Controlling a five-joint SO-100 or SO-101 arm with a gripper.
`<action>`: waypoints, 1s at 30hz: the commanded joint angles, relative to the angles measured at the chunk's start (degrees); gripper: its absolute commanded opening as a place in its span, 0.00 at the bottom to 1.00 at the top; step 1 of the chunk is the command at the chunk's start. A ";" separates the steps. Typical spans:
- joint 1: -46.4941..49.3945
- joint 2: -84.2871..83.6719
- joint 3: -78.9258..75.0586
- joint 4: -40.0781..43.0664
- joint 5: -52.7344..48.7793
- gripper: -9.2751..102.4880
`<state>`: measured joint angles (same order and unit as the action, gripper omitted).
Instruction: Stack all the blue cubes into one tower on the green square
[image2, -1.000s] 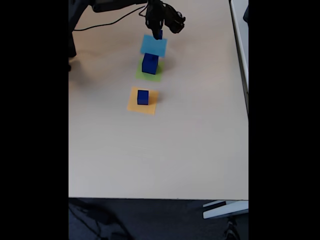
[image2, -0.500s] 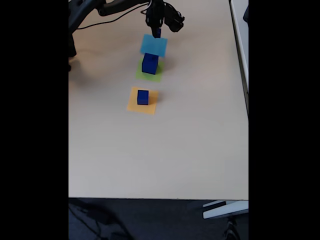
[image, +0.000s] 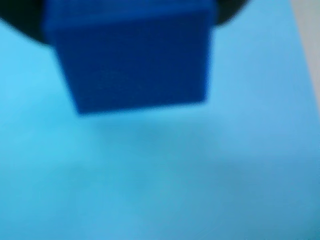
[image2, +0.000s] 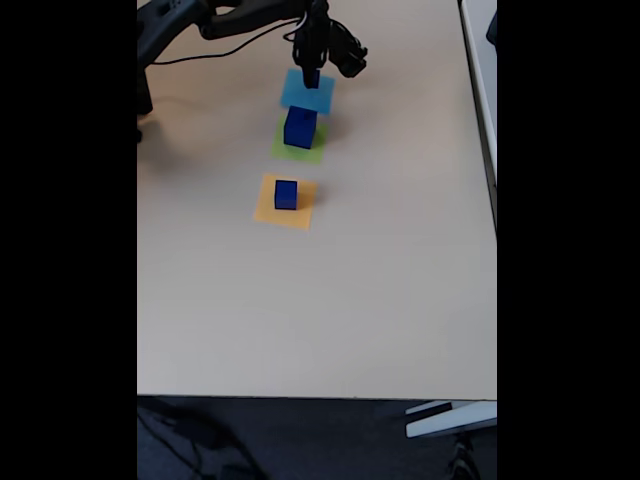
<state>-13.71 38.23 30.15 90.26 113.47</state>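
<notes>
Three blue cubes are counted in the fixed view. The largest cube (image2: 300, 127) stands on the green square (image2: 298, 146), covering much of it. A medium cube (image2: 286, 194) sits on the orange patch (image2: 285, 202), at 6 o'clock from the green square and well apart from it. The smallest cube (image2: 312, 78) is at the gripper (image2: 312, 74), over the 12 o'clock part of the light-blue patch (image2: 307, 90), which lies just beyond the green square toward 12 o'clock.

In the wrist view the small cube (image: 132, 57) appears large and blurred at 12 o'clock, dark finger shapes showing at its upper corners; the fingers appear to pinch it. The light-blue patch (image: 160, 175) lies beneath it, with a pale strip of table at the 2 o'clock edge. Whether the cube touches the patch cannot be told.

Three patches are counted. The table (image2: 380, 280) is bare from 3 through 6 to 9 o'clock of the orange patch, with its near edge at 6 o'clock. A cable (image2: 215, 45) runs at 11 o'clock.
</notes>
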 joint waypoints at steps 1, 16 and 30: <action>0.26 0.88 -3.25 -0.79 -0.35 0.09; -0.35 -0.79 -3.25 -1.23 0.09 0.10; -0.70 -1.93 -4.83 -1.67 -0.79 0.19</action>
<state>-13.80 35.24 28.48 89.21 113.29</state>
